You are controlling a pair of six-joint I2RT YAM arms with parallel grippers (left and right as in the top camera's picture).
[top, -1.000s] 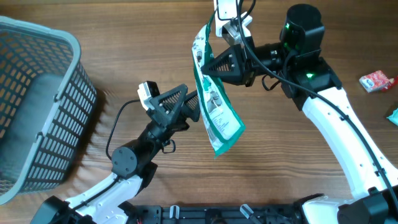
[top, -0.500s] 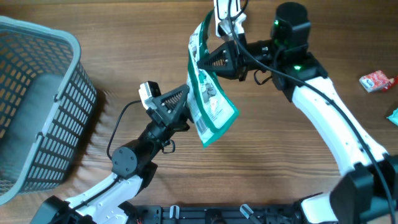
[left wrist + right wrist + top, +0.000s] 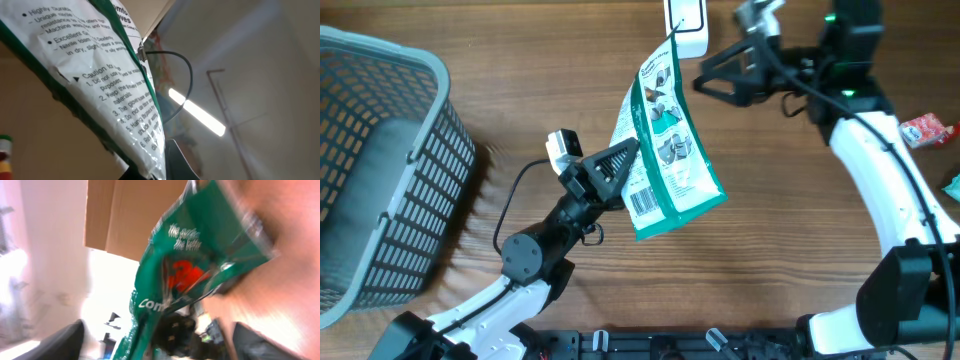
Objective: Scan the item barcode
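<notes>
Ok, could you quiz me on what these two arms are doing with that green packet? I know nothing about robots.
1. True or false: the right pincer is clamped on the green packet.
2. In the overhead view, where does the grey basket stand? A) left edge B) right edge C) centre
3. Which pincer holds the packet?

Key:
1. False: it stands open, apart from the packet.
2. A
3. The left pincer, shut on the packet's left edge above the barcode.
</notes>
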